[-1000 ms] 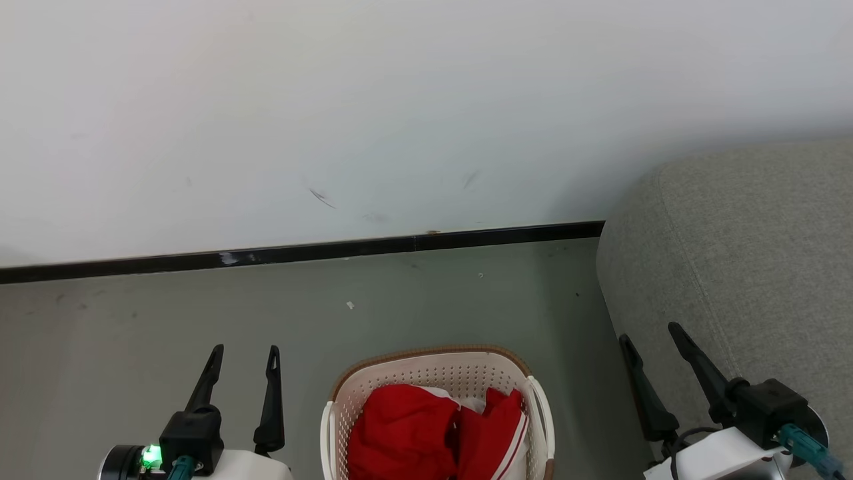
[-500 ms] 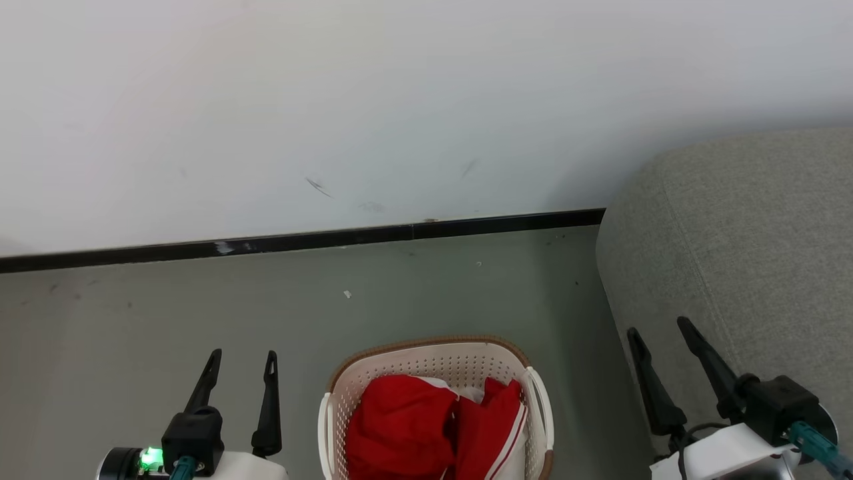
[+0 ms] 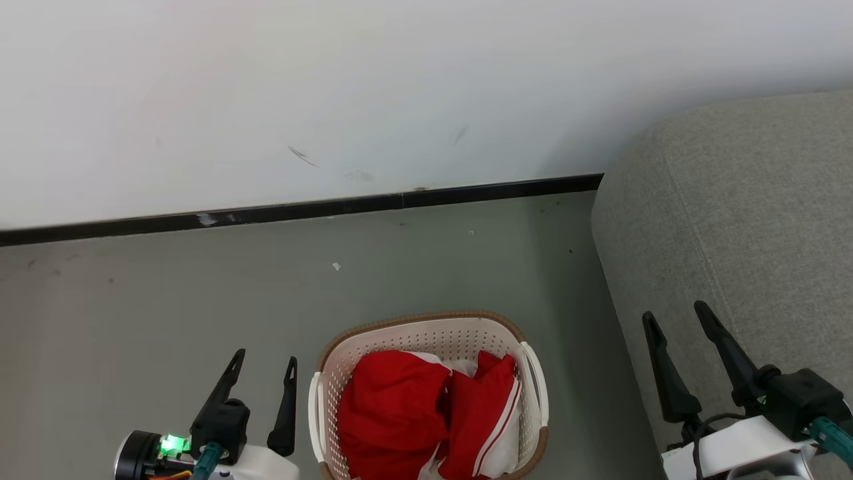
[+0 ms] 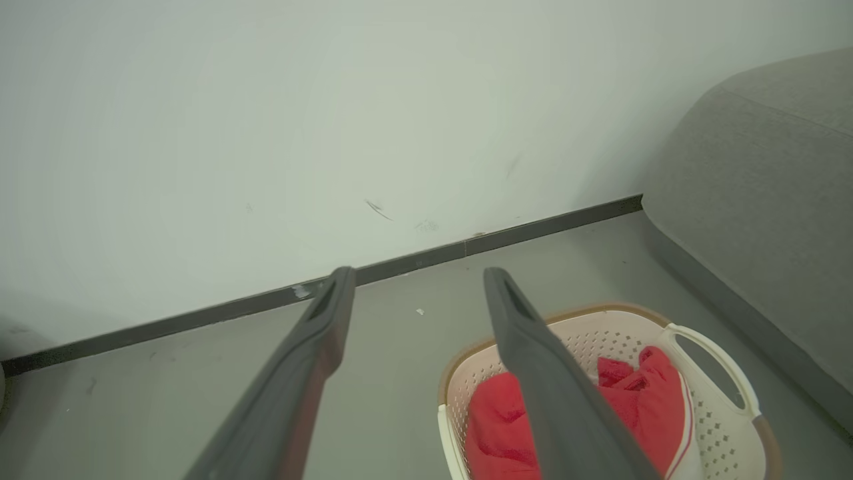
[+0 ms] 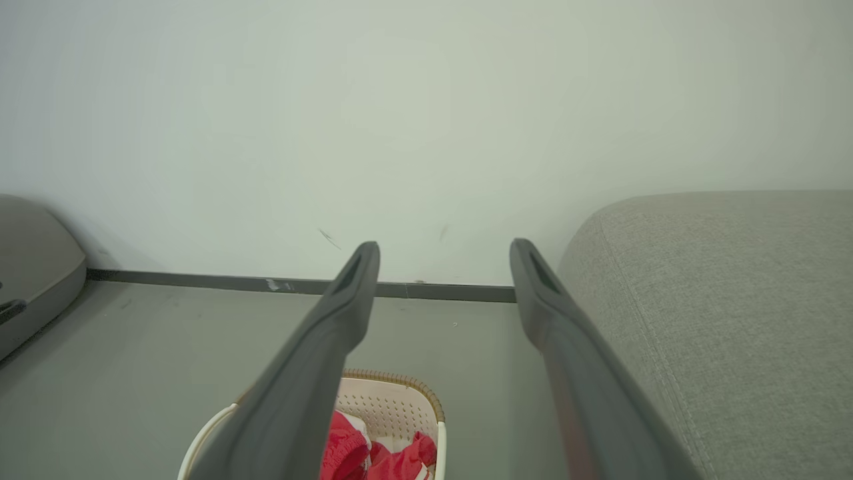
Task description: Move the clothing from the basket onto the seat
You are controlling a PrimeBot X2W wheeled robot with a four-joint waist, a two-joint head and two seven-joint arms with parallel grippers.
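Red sports clothing (image 3: 400,413) with white stripes and white panels: soft crumpled fabric, bunched in two humps inside the cream-white oval plastic basket (image 3: 433,339). Basket walls are perforated with rows of small holes. It has a brown woven-look rim and a looped white handle on each side. It stands on the smooth grey-green floor (image 3: 166,300), between the two tools in the head view and near the big grey fabric-upholstered seat (image 3: 746,220). Cannot tell whether basket and seat touch. Seat has a coarse woven texture, a rounded corner and one stitched seam running along it.

Left tool (image 3: 266,356): lower left, over bare floor, just left of the basket, apart from it. Its two long dark tapered fingers (image 3: 286,400) are spread, with nothing between them. Green light (image 3: 172,445) is lit on the wrist behind them. In the left wrist view the matte fingers are spread wide, and one overlaps the basket's rim in that view.

Right tool (image 3: 673,309): lower right, in front of the seat's side face. Fingers spread, nothing held. Cannot tell whether they touch the upholstery. In the right wrist view the seat sits right of the fingers and the basket low beside the left one.

Matte white wall (image 3: 333,80) behind has thin dark scuffs (image 3: 301,156). A glossy black skirting strip (image 3: 300,210) runs where it meets the floor.
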